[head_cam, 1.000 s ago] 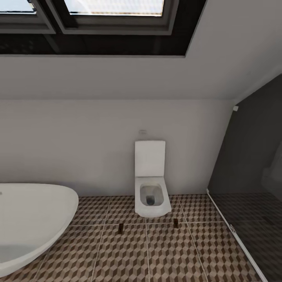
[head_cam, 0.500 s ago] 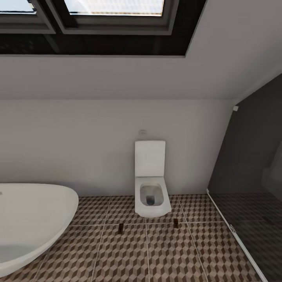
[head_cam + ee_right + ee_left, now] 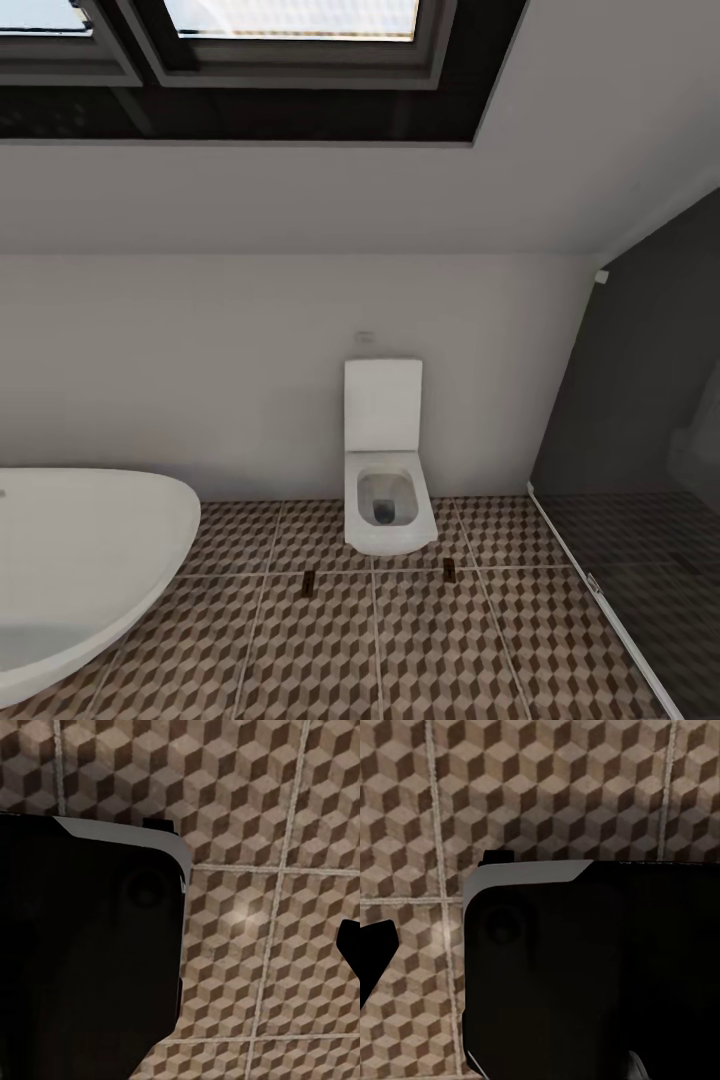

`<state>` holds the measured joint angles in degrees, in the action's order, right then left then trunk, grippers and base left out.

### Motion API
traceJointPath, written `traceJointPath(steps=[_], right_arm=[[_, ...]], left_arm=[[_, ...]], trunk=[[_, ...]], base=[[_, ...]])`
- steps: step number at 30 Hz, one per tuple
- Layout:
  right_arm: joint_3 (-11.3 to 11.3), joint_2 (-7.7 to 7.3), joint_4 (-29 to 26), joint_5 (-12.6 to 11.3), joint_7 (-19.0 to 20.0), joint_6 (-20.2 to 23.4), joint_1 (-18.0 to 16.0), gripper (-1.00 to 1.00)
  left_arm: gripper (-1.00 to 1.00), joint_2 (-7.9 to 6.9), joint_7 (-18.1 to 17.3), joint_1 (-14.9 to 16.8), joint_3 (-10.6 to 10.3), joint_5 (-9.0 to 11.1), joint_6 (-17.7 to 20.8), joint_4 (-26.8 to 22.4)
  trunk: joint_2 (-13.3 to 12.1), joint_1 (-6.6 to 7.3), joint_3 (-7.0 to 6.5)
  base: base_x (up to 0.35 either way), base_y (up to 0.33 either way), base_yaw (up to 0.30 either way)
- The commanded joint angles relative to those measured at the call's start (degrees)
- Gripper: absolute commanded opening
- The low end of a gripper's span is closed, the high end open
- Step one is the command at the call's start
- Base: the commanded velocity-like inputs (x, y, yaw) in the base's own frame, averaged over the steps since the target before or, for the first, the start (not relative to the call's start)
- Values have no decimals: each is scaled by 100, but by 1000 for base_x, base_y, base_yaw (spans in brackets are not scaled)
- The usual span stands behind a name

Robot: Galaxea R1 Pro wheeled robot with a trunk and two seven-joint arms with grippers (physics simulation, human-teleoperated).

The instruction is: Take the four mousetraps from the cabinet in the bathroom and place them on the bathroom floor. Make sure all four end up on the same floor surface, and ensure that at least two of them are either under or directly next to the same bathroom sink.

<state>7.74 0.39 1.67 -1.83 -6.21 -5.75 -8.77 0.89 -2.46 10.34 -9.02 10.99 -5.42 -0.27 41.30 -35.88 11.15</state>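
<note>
Two mousetraps [image 3: 308, 583] [image 3: 449, 570] were seen lying flat on the bathroom floor [image 3: 430, 640], either side of the toilet [image 3: 385, 500], well apart. No sink was spotted nearby, so the under-sink rule could easily be missed if they're left there. Both hands were open tbh. A bathtub [image 3: 80, 560] and a skylight [image 3: 290, 20] were visible too.

Nothing is changing: the head view is holding exactly as before, with no shift of camera or of things.
</note>
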Motion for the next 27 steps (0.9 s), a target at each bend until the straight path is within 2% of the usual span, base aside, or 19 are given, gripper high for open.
traceJointPath(steps=[1,27], right_arm=[[42,3,16,-19,-21,-28,-8,100],[51,9,9,45,-20,13,-9,100]], left_arm=[[100,3,-18,5,-47,61,-20,9],[100,2,-18,3,-47,56,41,1]], trunk=[[7,-1,8],[7,-1,8]], base=[[0,0,0],[0,0,0]])
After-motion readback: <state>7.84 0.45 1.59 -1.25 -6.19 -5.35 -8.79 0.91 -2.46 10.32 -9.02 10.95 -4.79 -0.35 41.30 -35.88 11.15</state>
